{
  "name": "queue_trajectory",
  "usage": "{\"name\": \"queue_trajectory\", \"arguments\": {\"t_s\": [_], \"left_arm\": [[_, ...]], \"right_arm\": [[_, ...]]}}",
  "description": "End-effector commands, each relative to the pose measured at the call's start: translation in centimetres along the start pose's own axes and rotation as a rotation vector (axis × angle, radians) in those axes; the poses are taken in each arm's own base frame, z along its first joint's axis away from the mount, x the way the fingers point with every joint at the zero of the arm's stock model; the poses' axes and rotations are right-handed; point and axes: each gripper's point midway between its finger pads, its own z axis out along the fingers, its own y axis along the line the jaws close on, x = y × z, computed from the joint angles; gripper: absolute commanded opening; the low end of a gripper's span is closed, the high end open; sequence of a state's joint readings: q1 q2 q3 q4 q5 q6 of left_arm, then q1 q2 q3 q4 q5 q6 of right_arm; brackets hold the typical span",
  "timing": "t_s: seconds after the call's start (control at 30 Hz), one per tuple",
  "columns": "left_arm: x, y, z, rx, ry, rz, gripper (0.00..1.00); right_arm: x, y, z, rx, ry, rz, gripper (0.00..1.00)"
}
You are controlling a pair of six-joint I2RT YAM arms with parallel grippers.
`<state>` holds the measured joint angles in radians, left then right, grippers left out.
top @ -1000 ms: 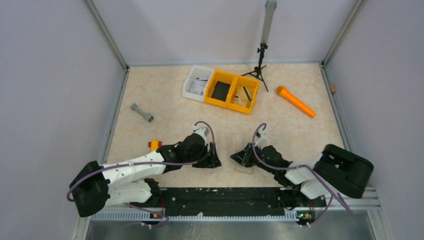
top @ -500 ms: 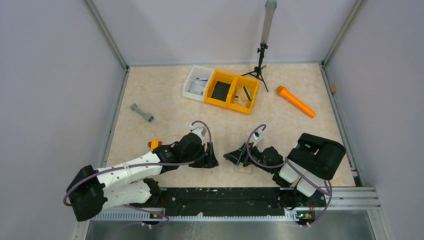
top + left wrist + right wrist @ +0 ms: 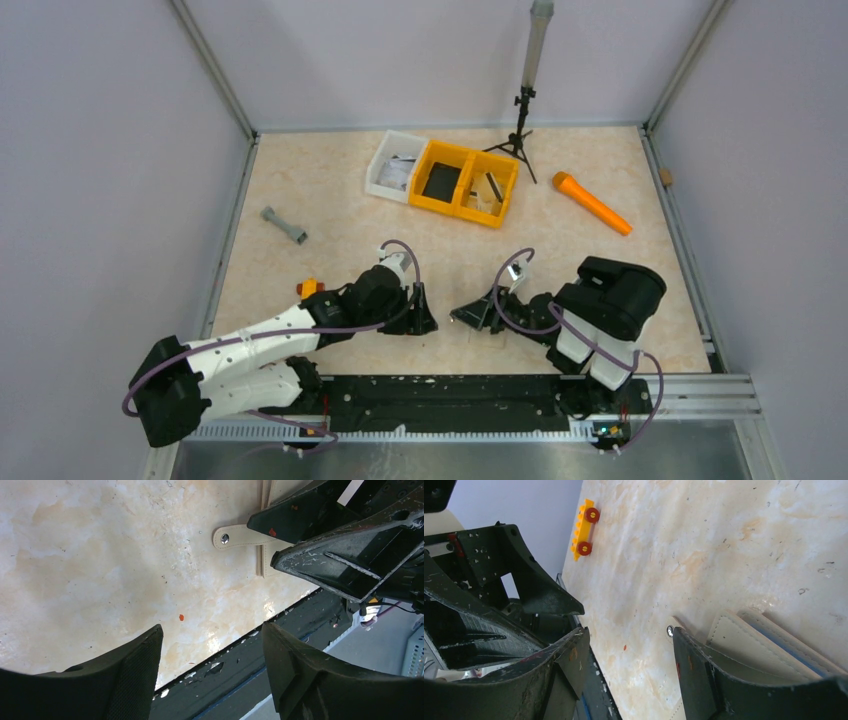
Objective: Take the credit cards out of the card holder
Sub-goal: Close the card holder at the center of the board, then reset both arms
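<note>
We see the table (image 3: 330, 200), marbled beige. On it the left gripper (image 3: 210, 645) has its fingers spread w/ nothing btwn. The right gripper (image 3: 629, 635) is likewise released, one finger over the card holder (image 3: 751, 647). The holder lies flat nr the front edge, pale face up. Its snap tab (image 3: 235, 536) points twd the left gripper. We can't tell the long axis, as it's mostly hidden.

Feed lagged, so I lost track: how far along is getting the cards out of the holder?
Done: nothing visible; no card lies out beside the card holder. In hand: nothing; left gripper and right gripper both have open, empty jaws, the holder lying flat by the right one, strap unfastened. Left: gripping the holder and pulling every card out.
</note>
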<state>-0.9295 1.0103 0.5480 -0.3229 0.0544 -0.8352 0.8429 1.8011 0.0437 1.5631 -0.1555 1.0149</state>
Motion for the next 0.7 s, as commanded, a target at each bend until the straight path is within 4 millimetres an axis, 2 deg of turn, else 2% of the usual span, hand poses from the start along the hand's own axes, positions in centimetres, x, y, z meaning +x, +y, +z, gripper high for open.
{"name": "queue_trajectory", "arguments": {"t_s": [0.0,0.07,0.17,0.27,0.37,0.43,0.5,0.53,0.57,0.67], "left_arm": [[-0.5,0.1,0.1,-0.003,-0.023,0.009,0.75],[-0.7,0.2,0.0,-0.008,-0.033,0.012,0.76],[-1.7,0.4,-0.3,-0.005,-0.063,0.026,0.78],[-3.7,1.2,-1.3,-0.031,-0.107,0.032,0.78],[-6.2,2.3,-2.7,-0.067,-0.17,0.025,0.81],[-8.0,2.8,-3.7,-0.088,-0.224,0.03,0.87],[-9.9,3.7,-4.8,-0.144,-0.294,0.035,0.97],[-10.8,4.2,-5.4,-0.172,-0.329,0.043,0.99],[-11.7,4.7,-6.1,-0.202,-0.366,0.042,0.99],[-14.4,6.6,-8.4,-0.312,-0.486,0.029,0.99]], "right_arm": [[-0.6,-0.2,-0.5,-0.025,-0.034,-0.019,0.65],[-0.9,0.9,-0.4,-0.066,-0.039,-0.048,0.71],[-2.5,2.8,-0.6,-0.121,-0.079,-0.077,0.81],[-3.2,3.4,-0.2,-0.095,-0.06,-0.118,0.83],[-5.1,4.7,0.0,-0.061,-0.083,-0.23,0.85],[-6.7,5.7,-0.1,-0.028,-0.105,-0.323,0.87],[-8.7,6.6,-0.5,0.024,-0.133,-0.406,0.88],[-9.9,7.2,-1.0,0.054,-0.161,-0.441,0.88],[-11.1,7.0,-1.5,0.106,-0.187,-0.469,0.88],[-14.7,5.1,-3.4,0.317,-0.265,-0.503,0.87]]}}
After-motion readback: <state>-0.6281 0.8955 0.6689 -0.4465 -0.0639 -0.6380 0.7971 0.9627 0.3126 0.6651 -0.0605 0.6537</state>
